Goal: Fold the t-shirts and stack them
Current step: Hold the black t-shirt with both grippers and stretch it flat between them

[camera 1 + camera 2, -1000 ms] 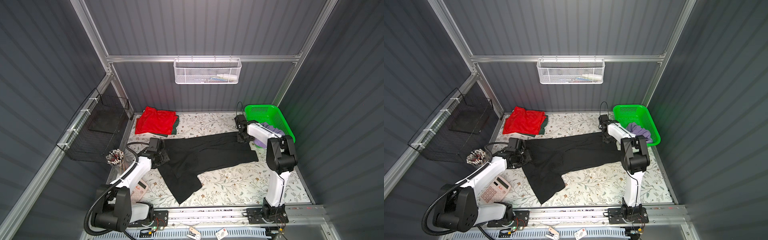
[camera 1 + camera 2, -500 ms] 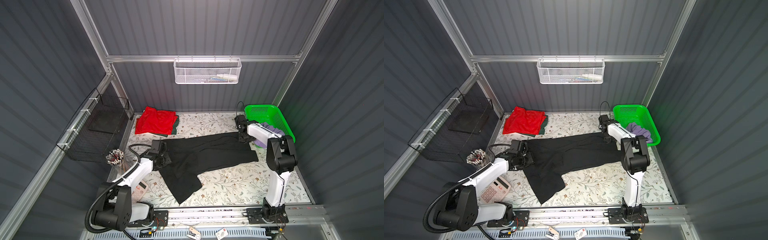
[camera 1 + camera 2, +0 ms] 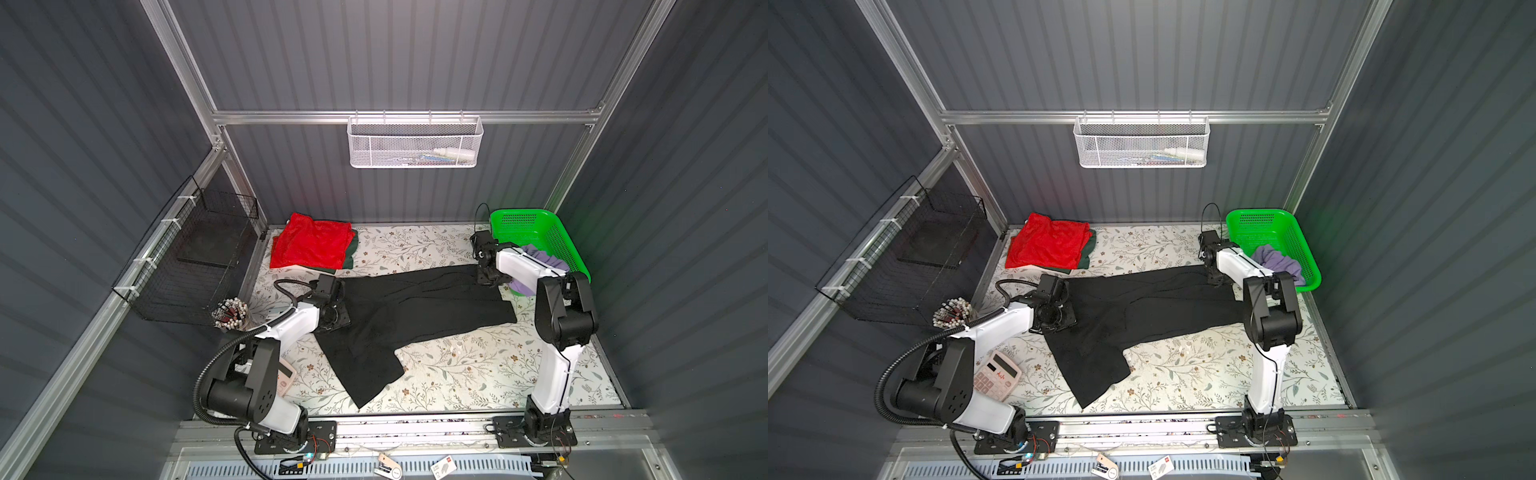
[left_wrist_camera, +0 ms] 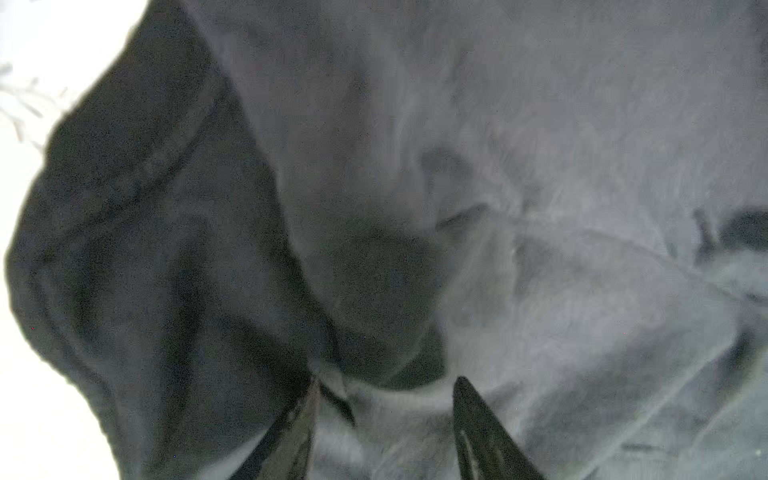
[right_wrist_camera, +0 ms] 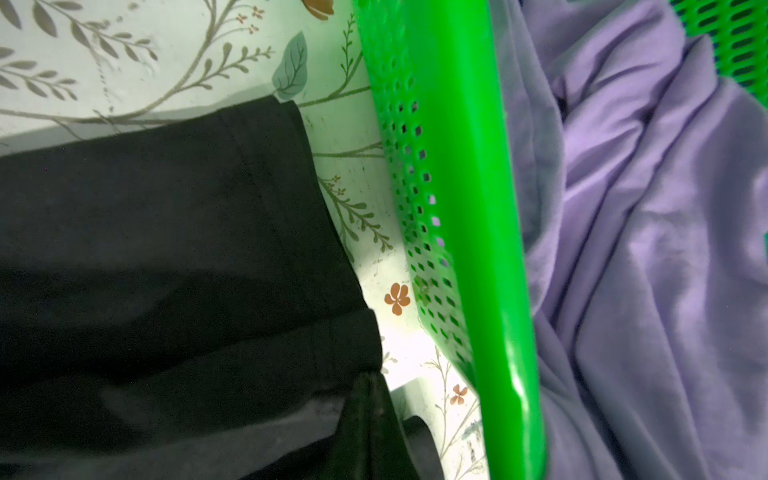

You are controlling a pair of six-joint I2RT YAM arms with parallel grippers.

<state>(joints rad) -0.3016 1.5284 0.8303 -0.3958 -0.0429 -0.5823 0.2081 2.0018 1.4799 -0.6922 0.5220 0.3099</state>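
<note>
Spreading the black t-shirt (image 3: 415, 307) flat at tabletop (image 3: 457, 365) centre: right tool (image 5: 368, 407) clenches its 2 o'clock edge; left tool (image 4: 386, 382), jaws apart, straddles a 9 o'clock fold. Close firmly before pulling taut.

black t-shirt (image 4: 540, 166): soft matt knit cloth, creased under my left claw (image 4: 386, 386) | lavender t-shirt (image 5: 665, 249): smooth cloth, faint sheen | basket (image 5: 478, 208): glossy perforated green plastic | table cover (image 5: 124, 62): smooth floral-printed sheet, slight shine | red t-shirt (image 3: 311, 245): matt crinkled cloth | wall basket (image 3: 415, 145): white-painted metal mesh
</note>
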